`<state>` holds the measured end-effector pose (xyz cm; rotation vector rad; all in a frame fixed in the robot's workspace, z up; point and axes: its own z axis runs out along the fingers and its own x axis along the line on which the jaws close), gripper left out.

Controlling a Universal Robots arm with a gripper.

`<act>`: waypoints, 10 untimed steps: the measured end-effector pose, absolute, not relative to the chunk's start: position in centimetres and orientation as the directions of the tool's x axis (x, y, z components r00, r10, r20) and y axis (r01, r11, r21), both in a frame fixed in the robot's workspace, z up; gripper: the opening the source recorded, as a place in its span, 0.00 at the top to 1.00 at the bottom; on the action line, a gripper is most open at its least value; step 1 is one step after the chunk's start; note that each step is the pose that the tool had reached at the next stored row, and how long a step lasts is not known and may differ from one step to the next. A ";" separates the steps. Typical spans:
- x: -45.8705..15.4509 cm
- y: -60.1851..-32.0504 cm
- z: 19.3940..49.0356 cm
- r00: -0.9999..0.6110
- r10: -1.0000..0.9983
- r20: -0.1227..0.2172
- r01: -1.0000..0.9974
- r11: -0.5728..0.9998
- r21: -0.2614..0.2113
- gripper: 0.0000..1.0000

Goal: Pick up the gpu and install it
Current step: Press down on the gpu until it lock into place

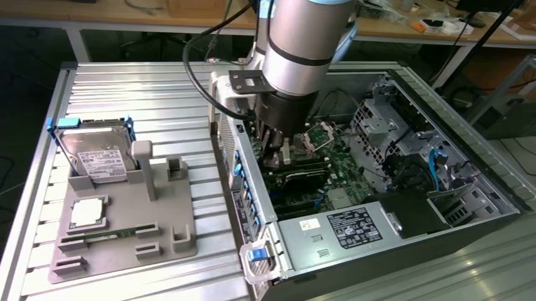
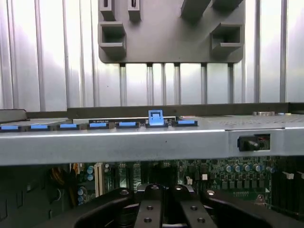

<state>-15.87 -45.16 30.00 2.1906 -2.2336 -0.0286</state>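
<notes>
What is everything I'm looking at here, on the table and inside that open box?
Open dark grey metal computer case: one, on the exterior view's right, side panel off.
Green motherboard: one, inside the case.
Dark flat gpu card: one, inside the case below the gripper; whether it is seated cannot be told.
Grey plastic parts holder: one, on the exterior view's left.
Silver hard drive with white label: one, upright in the holder.
Slim green memory stick: one, lying in the holder.
Ribbed silver metal table: one, under everything.
Black gripper: one, shut, inside the case.
</notes>
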 end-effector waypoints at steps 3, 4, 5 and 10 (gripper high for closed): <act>-16.0 -45.1 30.0 -0.019 -1.000 -0.003 -1.000 0.019 0.022 0.89; -16.1 -45.1 30.0 -0.020 -1.000 -0.003 -1.000 0.019 0.022 0.89; -16.1 -45.1 30.0 -0.020 -1.000 -0.003 -1.000 0.020 0.022 0.89; -16.4 -44.8 30.0 -0.020 -1.000 -0.003 -1.000 0.019 0.022 0.89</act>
